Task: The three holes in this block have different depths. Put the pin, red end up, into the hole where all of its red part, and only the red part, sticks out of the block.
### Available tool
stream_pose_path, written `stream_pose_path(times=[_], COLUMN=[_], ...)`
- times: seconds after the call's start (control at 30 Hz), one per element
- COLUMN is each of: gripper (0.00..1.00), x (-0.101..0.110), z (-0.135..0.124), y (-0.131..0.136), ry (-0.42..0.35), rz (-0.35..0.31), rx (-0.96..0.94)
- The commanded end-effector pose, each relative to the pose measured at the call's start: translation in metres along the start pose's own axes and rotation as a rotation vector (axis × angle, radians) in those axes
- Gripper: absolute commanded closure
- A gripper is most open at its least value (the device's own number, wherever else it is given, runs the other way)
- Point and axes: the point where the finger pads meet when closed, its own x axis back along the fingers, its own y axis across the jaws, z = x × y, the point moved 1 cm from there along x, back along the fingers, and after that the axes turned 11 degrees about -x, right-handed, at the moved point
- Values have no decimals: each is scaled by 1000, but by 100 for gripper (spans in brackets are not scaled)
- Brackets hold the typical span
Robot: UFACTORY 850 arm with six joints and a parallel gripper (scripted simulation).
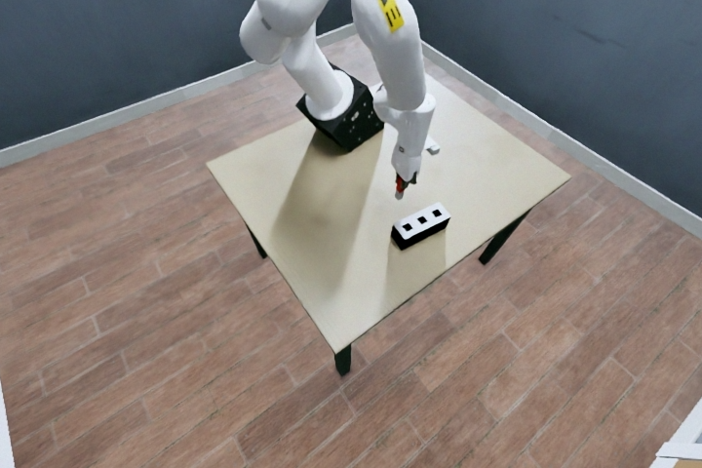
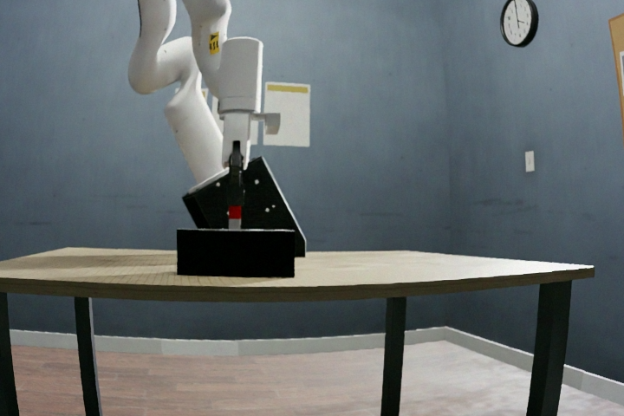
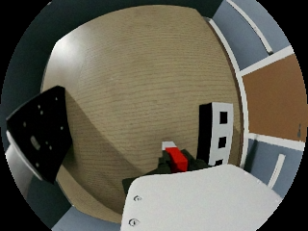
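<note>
A: Which way does the pin (image 1: 399, 188) (image 2: 235, 216) (image 3: 178, 159) point?

B: Its long axis runs roughly upright, red section uppermost, pale end directed down toward the table (image 1: 307, 220) (image 2: 372, 269) (image 3: 130, 72).

A: And the gripper (image 1: 406, 184) (image 2: 235, 203) (image 3: 173, 158)?

B: Its fingers are closed on the pin by the red section, which lies outside the block (image 1: 420, 227) (image 2: 235, 252) (image 3: 221, 130), beside it, on the side toward the arm's black base (image 1: 357, 124) (image 2: 273, 211) (image 3: 40, 132).

A: The surface and room?

B: Pale, wood-grained top, dark legs; blue-grey walls (image 1: 611, 82) (image 2: 372, 122), light skirting, reddish-brown plank floor (image 1: 197, 331) (image 2: 199, 377). A round clock (image 2: 519, 22) hangs on the wall.
</note>
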Motion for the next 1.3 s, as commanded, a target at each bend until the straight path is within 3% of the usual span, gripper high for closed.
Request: stream_pose_path(times=[0.0,0.1,0.13,0.23,0.3,0.67,0.7,1.23,1.27], gripper=[100,100,100,100,100,100,100,100,100], x=[1,1,71,77,97,101,167,171,170], z=[0,0,0,0,0,0,1,1,-14], y=[1,1,0,0,0,0,0,0,68], ry=[1,1,1,1,1,1,1,1,3], rz=[-1,-1,-1,-1,-1,-1,-5,-5,-6], rx=[0,0,0,0,0,0,-1,-1,0])
